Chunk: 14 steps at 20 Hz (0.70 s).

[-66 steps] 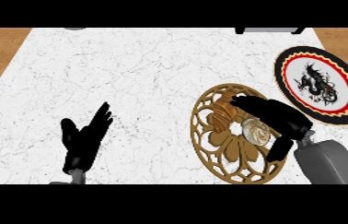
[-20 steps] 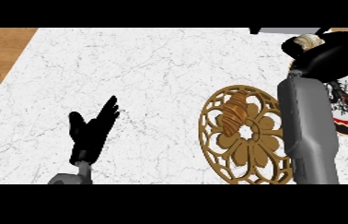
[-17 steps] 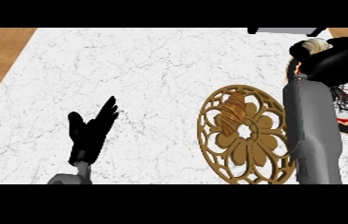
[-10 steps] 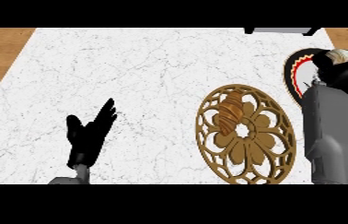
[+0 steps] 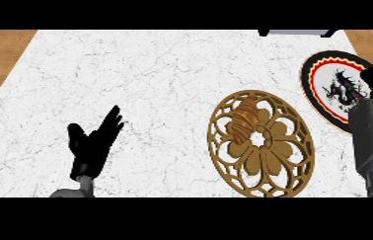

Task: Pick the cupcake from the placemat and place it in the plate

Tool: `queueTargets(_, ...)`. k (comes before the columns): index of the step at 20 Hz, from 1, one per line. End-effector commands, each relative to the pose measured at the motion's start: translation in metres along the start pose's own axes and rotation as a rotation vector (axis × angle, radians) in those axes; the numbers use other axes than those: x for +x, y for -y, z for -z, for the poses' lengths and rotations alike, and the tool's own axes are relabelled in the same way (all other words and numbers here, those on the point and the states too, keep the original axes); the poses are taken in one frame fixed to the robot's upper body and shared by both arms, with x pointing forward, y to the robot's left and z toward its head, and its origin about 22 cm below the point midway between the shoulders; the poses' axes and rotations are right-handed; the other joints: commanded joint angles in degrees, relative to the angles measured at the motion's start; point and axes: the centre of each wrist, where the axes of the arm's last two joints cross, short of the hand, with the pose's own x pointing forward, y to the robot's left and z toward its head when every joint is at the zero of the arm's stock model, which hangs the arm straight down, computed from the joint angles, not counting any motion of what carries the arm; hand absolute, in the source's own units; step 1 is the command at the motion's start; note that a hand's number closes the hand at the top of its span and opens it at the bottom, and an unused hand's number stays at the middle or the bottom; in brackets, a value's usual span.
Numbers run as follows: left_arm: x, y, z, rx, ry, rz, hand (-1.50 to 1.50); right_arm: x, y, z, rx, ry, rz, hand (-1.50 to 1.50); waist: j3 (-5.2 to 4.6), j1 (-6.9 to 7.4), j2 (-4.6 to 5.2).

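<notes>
- Our left hand (image 5: pixel 93 141) rests on the desk (image 5: pixel 160 76), fingers (image 5: pixel 111 121) straight and spread, holding nothing.
- Well right of them lies the placemat (image 5: pixel 260 144).
- Our right hand (image 5: pixel 363 119) is cut off over the plate (image 5: pixel 320 93); we cannot tell its state.
- We cannot tell where the cupcake lies.

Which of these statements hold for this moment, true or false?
1. The left hand shows open at the counter's lower left, holding nothing. True.
2. The plate lies left of the placemat. False: it lies to the placemat's upper right, at the view's right edge.
3. A brown croissant-shaped pastry lies on the placemat's upper left part. True.
4. The cupcake stands in plain view at the placemat's middle. False: no cupcake shows there, only the mat's openwork.
5. The plate is plain white. False: it has a black rim, a red ring and a dark dragon figure.
</notes>
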Motion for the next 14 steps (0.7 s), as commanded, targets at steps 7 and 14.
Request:
queueTargets(7,0.000,0.006,-0.006,-0.003,-0.022,-0.014,0.00,-0.026,-0.013,0.020,0.265,-0.205,-0.102,-1.50,0.32,0.19,-0.01)
queueTargets(14,-0.004,-0.003,-0.004,0.003,-0.021,0.005,0.00,-0.011,-0.009,0.013,0.194,-0.097,0.140,-1.50,0.32,-0.09,-0.03)
